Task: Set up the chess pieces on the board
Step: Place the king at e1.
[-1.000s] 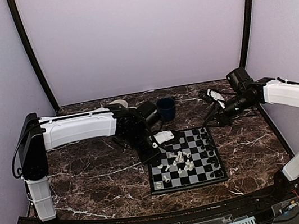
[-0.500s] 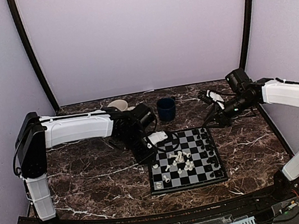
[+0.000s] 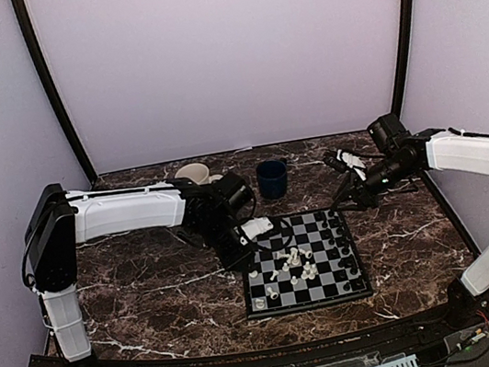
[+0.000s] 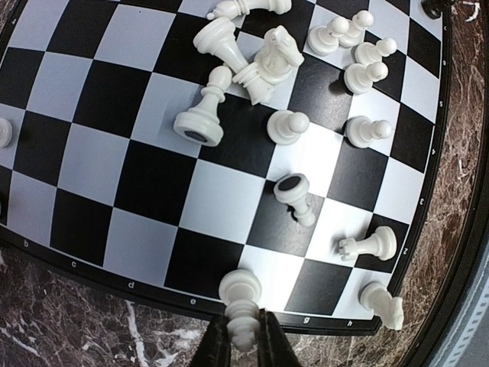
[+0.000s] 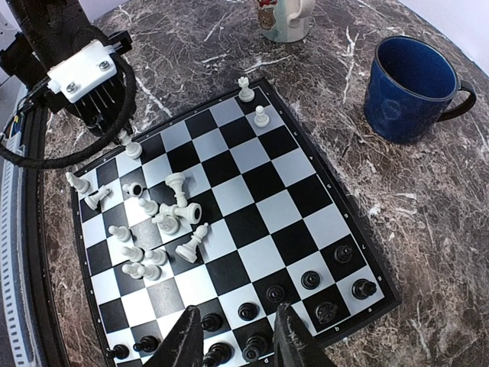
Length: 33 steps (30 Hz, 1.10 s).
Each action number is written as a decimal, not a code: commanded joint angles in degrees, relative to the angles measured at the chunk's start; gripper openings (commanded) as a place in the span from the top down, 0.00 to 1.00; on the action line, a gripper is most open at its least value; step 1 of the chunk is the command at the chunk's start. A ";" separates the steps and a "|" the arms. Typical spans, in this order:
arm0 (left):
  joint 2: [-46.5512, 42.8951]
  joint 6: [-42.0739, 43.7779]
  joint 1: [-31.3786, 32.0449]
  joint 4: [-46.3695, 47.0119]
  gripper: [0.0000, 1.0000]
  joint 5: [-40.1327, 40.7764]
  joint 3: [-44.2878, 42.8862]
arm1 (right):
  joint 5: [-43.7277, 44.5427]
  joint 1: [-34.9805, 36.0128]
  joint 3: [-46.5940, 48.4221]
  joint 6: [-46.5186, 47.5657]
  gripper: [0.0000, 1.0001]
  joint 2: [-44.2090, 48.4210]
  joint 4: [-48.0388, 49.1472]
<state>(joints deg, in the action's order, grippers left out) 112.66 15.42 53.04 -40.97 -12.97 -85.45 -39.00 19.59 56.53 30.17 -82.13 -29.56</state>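
The board lies flat on the table between the two arms, a little right of centre. White pieces crowd its middle in a loose heap, several toppled on their sides, with a few along the left edge. The black pieces stand mostly upright in two rough rows on the right arm's side. So the white side looks like the part not yet done.

The left pincer is closed narrowly on one white piece, gripping its head from above so the base is free to sit flat. The piece stands upright on a square of the lettered edge row, which I judge to be its home rank. The right pincer hangs wide and holds nothing over the black rows, probably waiting out of the left arm's way.

A blue mug and a cream mug stand on the table beyond the board, apart from it
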 commanded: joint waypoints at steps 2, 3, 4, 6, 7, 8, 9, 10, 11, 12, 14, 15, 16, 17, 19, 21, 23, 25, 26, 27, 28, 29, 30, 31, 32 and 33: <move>-1.26 -0.17 0.23 1.53 0.87 1.45 0.99 | -0.11 -0.26 0.42 0.76 0.67 -0.65 0.66; -1.16 -0.20 0.18 1.74 0.87 1.84 0.94 | -0.17 -0.24 0.42 0.74 0.67 -0.62 0.65; -1.01 -0.28 0.14 1.97 0.87 2.15 0.86 | -0.07 -0.26 0.42 0.74 0.67 -0.59 0.70; -0.80 -0.30 -0.03 2.30 0.87 2.29 0.80 | -0.12 -0.24 0.42 0.76 0.67 -0.58 0.65; -0.66 -0.30 -0.10 2.42 0.87 2.47 0.81 | -0.04 -0.26 0.41 0.75 0.67 -0.58 0.65; -0.54 -0.37 -0.20 2.59 0.86 2.63 0.79 | -0.03 -0.25 0.44 0.69 0.67 -0.53 0.65; -0.47 -0.34 -0.28 2.64 0.86 2.71 0.74 | -0.02 -0.26 0.44 0.74 0.67 -0.50 0.65; -0.37 -0.31 -0.36 2.75 0.86 2.96 0.73 | 0.05 -0.25 0.42 0.73 0.67 -0.49 0.65; -0.30 -0.39 -0.45 2.81 0.86 3.17 0.64 | 0.02 -0.25 0.35 0.75 0.67 -0.41 0.65; -0.26 -0.31 -0.54 2.89 0.86 3.17 0.49 | 0.06 -0.25 0.34 0.73 0.67 -0.36 0.66; -0.09 -0.43 -0.64 2.95 0.86 3.15 0.33 | 0.11 -0.26 0.34 0.75 0.67 -0.34 0.65; 0.05 -0.41 -0.65 2.87 0.85 3.03 0.18 | 0.15 -0.26 0.39 0.76 0.67 -0.32 0.65; 0.16 -0.39 -0.65 2.79 0.84 3.04 0.19 | 0.16 -0.20 0.34 0.81 0.67 -0.31 0.65; 0.25 -0.41 -0.65 2.72 0.83 3.04 0.14 | 0.16 -0.23 0.33 0.79 0.66 -0.34 0.65; 0.38 -0.52 -0.65 2.67 0.81 2.91 0.19 | 0.15 -0.26 0.33 0.77 0.67 -0.31 0.69; 0.62 -0.53 -0.65 2.50 0.80 2.66 0.20 | 0.09 -0.25 0.33 0.81 0.67 -0.31 0.65; 0.71 -0.58 -0.61 2.41 0.79 2.52 0.25 | 0.06 -0.25 0.33 0.82 0.67 -0.40 0.65; 0.80 -0.57 -0.65 2.45 0.78 2.43 0.36 | 0.07 -0.19 0.33 0.81 0.67 -0.48 0.56; 0.81 -0.63 -0.65 2.39 0.77 2.39 0.35 | 0.06 -0.25 0.38 0.84 0.67 -0.49 0.57; 0.81 -0.65 -0.65 2.43 0.77 2.42 0.37 | 0.07 -0.19 0.41 0.92 0.67 -0.49 0.56; 0.81 -0.72 -0.64 2.25 0.75 2.42 0.26 | 0.06 -0.25 0.42 0.90 0.67 -0.49 0.54; 0.76 -0.72 -0.65 2.08 0.74 2.36 0.21 | 0.07 -0.26 0.47 0.90 0.67 -0.49 0.53; 0.68 -0.74 -0.65 1.93 0.73 2.34 0.15 | 0.01 -0.26 0.43 0.87 0.67 -0.42 0.58; 0.53 -0.79 -0.65 1.73 0.72 2.27 0.04 | 0.06 -0.26 0.41 0.90 0.67 -0.40 0.58; 0.34 -0.75 -0.65 1.62 0.69 2.11 0.02 | 0.07 -0.21 0.35 0.93 0.67 -0.40 0.55; 0.02 -0.79 -0.65 1.52 0.66 2.19 0.02 | 0.05 -0.25 0.41 0.93 0.67 -0.40 0.49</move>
<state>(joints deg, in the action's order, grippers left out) 113.51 14.79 52.62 -38.22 -10.15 -85.23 -38.96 19.59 56.53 30.79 -82.46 -29.58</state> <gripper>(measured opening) 0.296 0.334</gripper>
